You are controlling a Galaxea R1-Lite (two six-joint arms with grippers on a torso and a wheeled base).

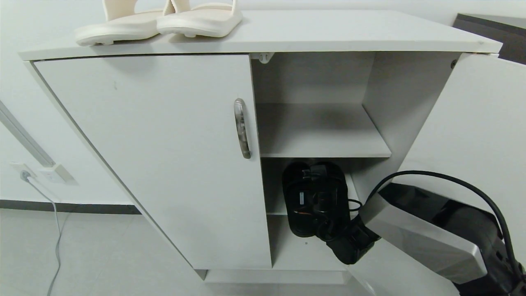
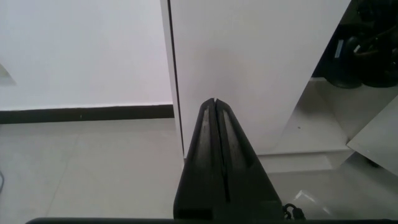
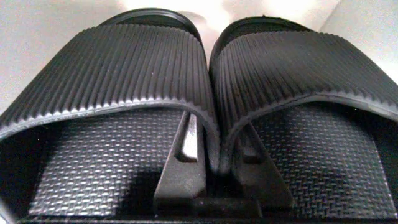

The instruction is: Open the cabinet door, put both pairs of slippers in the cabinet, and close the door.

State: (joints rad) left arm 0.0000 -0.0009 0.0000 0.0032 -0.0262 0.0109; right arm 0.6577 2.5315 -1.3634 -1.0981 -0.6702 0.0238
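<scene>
Black slippers (image 1: 314, 197) pinched between right fingers (image 3: 186, 158), inside cabinet (image 1: 328, 33).

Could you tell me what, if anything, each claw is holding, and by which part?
The right claw pinches the black slippers by their touching inner edges; the left claw is shut and empty.

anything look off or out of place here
Nothing is spilled or damaged. One oddity: the white slippers sit on the cabinet top, not inside. The black slippers are in the lower compartment, pinched together in the right gripper, and the right door stands open.
</scene>
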